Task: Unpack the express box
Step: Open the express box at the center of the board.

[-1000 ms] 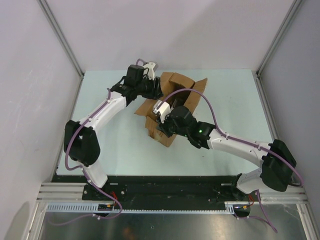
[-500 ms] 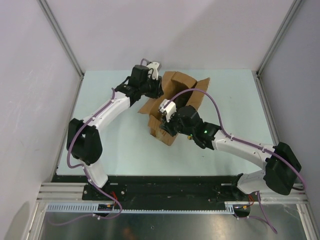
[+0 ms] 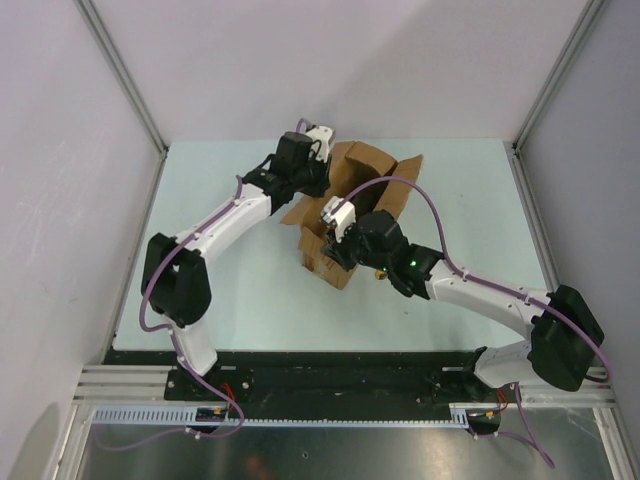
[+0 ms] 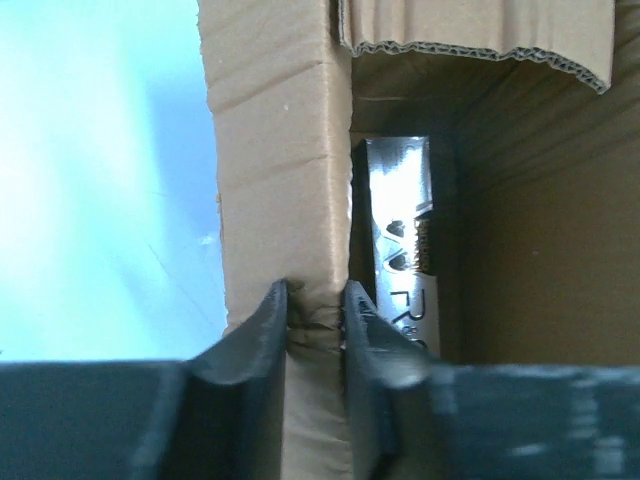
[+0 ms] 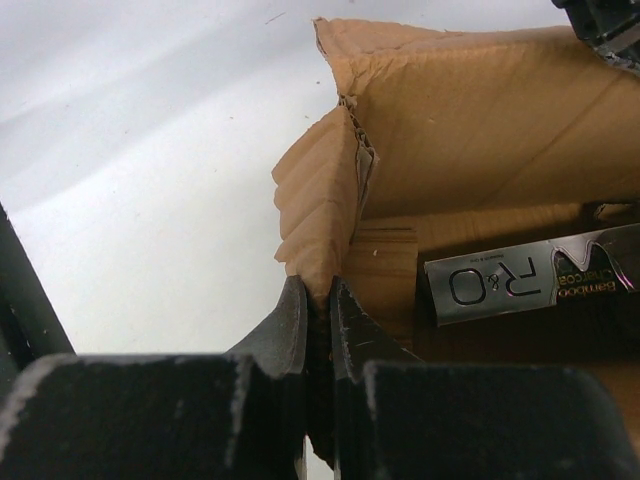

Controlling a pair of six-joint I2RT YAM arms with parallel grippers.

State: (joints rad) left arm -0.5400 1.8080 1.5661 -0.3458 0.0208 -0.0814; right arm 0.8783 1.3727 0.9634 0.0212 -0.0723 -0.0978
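At the middle of the counter: the express box (image 3: 362,190), a brown cardboard carton, stands open with its flaps spread outward, in the upper centre of the top view.
Counter (image 3: 230,290): pale green-white surface; both arms reach across it from the bottom of the frame.
Left claw (image 3: 322,180): at the box's left edge; in its wrist view the left claw (image 4: 315,295) has its two dark fingers (image 4: 262,330) pressed on either side of an upright cardboard wall of the box (image 4: 280,150), clamped on it.
Right claw (image 3: 326,240): at the lower left corner of the box; in its wrist view the right claw (image 5: 318,295) is pinched tight on the crumpled edge of a cardboard panel of the box (image 5: 450,120), fingers nearly together with the board between them.
Inside the box: a slim silver-and-dark package (image 4: 400,230) lies against the inner wall just right of the left claw's grip; the right wrist view shows the same package (image 5: 530,275) at right of frame, with large letters "R&O" on it.
Box exterior: the bare counter (image 4: 100,150) shows to the left of the gripped wall.
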